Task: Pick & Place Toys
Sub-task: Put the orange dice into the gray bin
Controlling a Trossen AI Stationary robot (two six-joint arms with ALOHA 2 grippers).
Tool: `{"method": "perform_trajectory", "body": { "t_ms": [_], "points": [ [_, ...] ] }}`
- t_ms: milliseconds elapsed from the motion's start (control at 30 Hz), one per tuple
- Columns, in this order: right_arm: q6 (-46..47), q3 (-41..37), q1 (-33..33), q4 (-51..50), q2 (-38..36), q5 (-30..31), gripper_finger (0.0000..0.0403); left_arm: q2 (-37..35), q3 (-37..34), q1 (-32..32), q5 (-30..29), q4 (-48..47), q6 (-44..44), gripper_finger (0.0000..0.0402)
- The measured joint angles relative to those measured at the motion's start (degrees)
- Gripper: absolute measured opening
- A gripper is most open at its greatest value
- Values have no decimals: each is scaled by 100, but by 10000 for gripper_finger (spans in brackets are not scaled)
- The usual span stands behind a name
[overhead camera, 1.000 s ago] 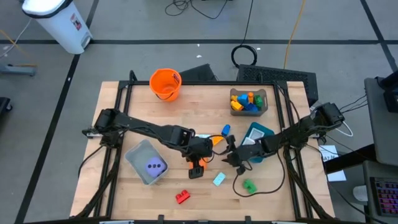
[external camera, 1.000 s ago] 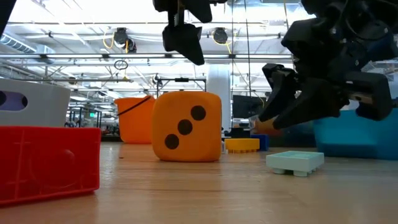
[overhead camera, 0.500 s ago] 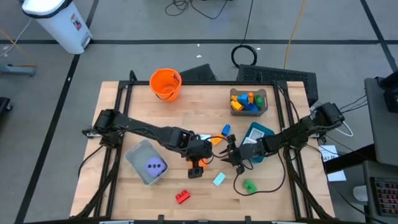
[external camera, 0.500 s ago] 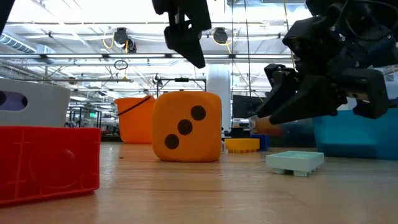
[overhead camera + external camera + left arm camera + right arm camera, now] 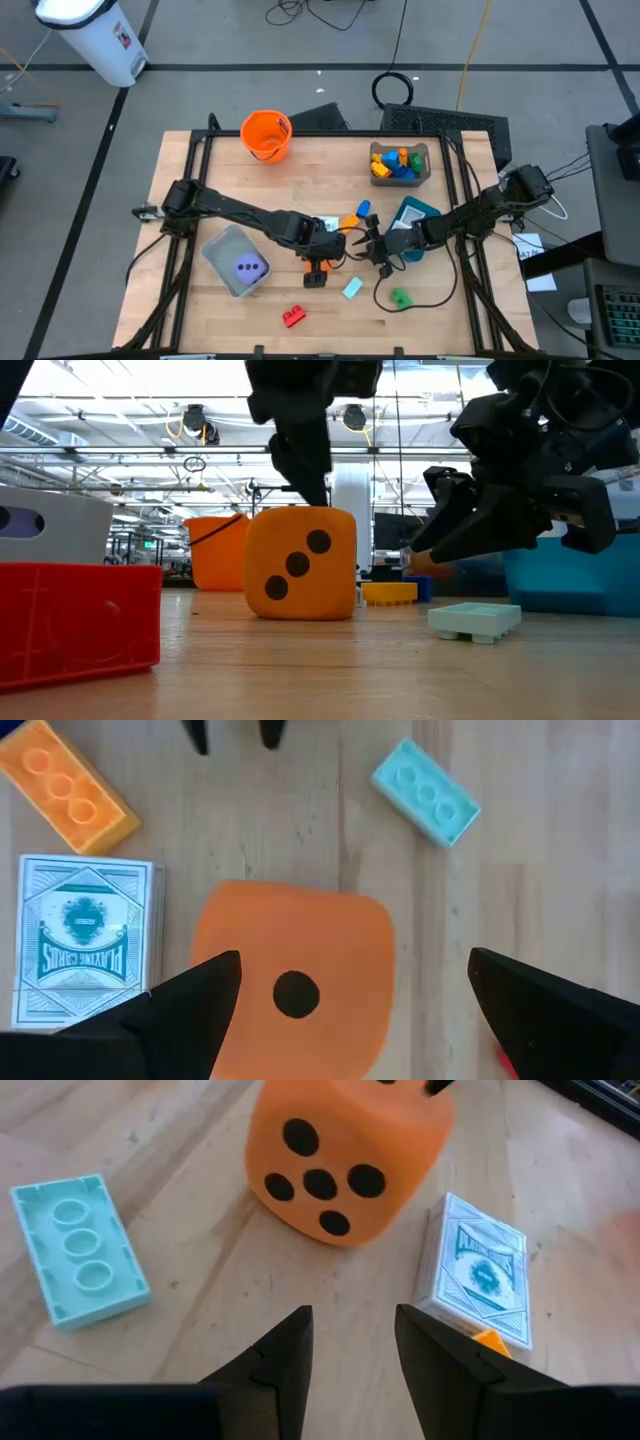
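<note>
An orange dotted die (image 5: 300,565) rests on the table at its middle; it also shows in the left wrist view (image 5: 300,945) and the right wrist view (image 5: 340,1150). My left gripper (image 5: 355,960) is open right above it, pointing down, one finger on either side of the die; I see no touch. In the high view this gripper (image 5: 320,260) hides most of the die. My right gripper (image 5: 350,1350) is open and empty, low over the table just right of the die (image 5: 366,245). A purple die (image 5: 248,267) lies in the grey bin (image 5: 222,250).
A card deck (image 5: 85,945) and an orange block (image 5: 68,788) lie beside the die, a light blue block (image 5: 352,288) nearer. A green block (image 5: 400,298), a red block (image 5: 293,317), a teal bin (image 5: 418,212), a grey bin of blocks (image 5: 400,162) and an orange bucket (image 5: 266,135) stand around.
My left gripper has come down toward the orange die, its fingers now reaching the level of the die's top. The die has stayed where it was.
</note>
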Motion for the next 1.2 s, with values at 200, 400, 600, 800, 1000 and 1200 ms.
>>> {"method": "perform_trajectory", "body": {
  "t_ms": [200, 400, 600, 800, 1000, 1200],
  "points": [
    [25, -2, -56, -38, 2, 1, 137, 110, -4, 0, -186, -43, 240, 400],
    [23, -2, -55, -35, 2, -3, 137, 105, -4, 9, -309, -99, 240, 400],
    [32, -2, -54, -31, 2, -5, 137, 105, -4, 10, -490, -232, 238, 400],
    [36, -2, -55, -33, 2, -5, 137, 115, -4, 9, -489, -239, 173, 400],
    [39, 0, -54, -37, 2, -5, 137, 274, 22, 22, -286, -321, 135, 400],
    [39, 2, -54, -52, 2, -7, 137, 286, 16, 85, -294, -324, 62, 400]
  ]
}}
